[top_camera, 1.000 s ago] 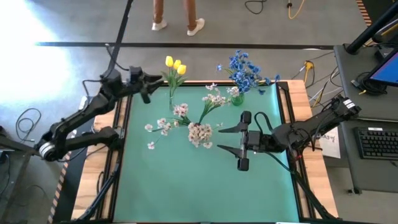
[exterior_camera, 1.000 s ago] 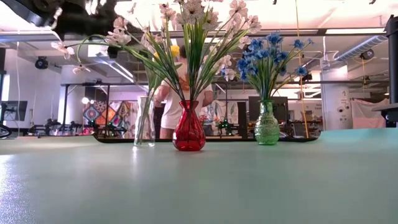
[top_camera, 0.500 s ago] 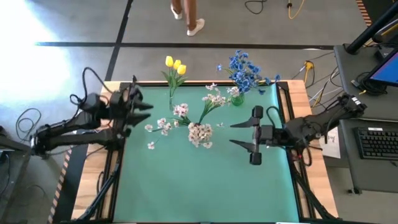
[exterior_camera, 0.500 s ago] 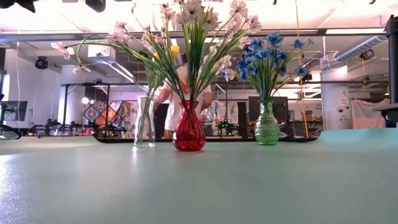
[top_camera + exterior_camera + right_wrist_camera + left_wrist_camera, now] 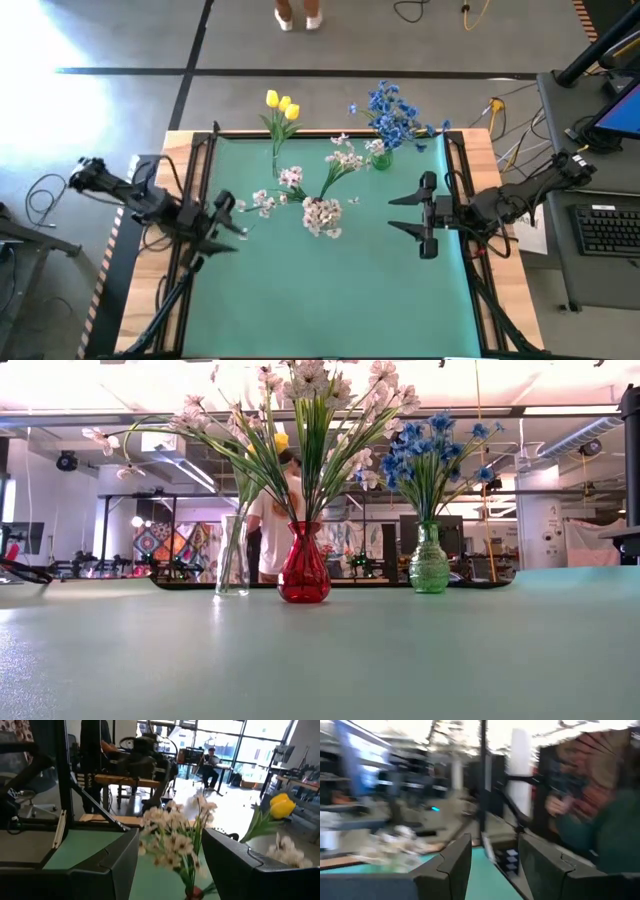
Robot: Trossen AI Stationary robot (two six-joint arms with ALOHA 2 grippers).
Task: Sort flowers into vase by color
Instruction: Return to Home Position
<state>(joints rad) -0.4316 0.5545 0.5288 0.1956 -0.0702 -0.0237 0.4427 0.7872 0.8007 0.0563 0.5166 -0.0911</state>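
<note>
Tulips (image 5: 280, 104) at 11 o'clock, blue flowers (image 5: 390, 113) at 1 o'clock, white blossoms (image 5: 322, 215) in red vase (image 5: 303, 575) at counter (image 5: 330, 300) centre. Left pincer (image 5: 232, 217) at 9 o'clock, right pincer (image 5: 403, 212) at 3 o'clock, both released, clear of flowers.

Red vase (image 5: 304, 575): glossy deep red; blossoms (image 5: 322, 216) in it pinkish-white on green stems
Clear vase (image 5: 232, 560), on the left arm's side of the red vase: colourless glass; tulips (image 5: 282, 106) bright yellow, stalks green
Green vase (image 5: 429, 565), on the red vase's other side: emerald glass, pebbled texture; blue flowers (image 5: 392, 112) strong cobalt
Mat (image 5: 330, 290) under the red vase: plain teal-green; table frame (image 5: 482, 165) around it pale wood with black rails
Left arm (image 5: 140, 200), right arm (image 5: 500, 205): black
Behind the red vase, low view: a person's shirt (image 5: 268, 525) white; wall hanging (image 5: 158, 543) multicoloured patchwork
Floor (image 5: 400, 50): grey, two crossing dark stripes
</note>
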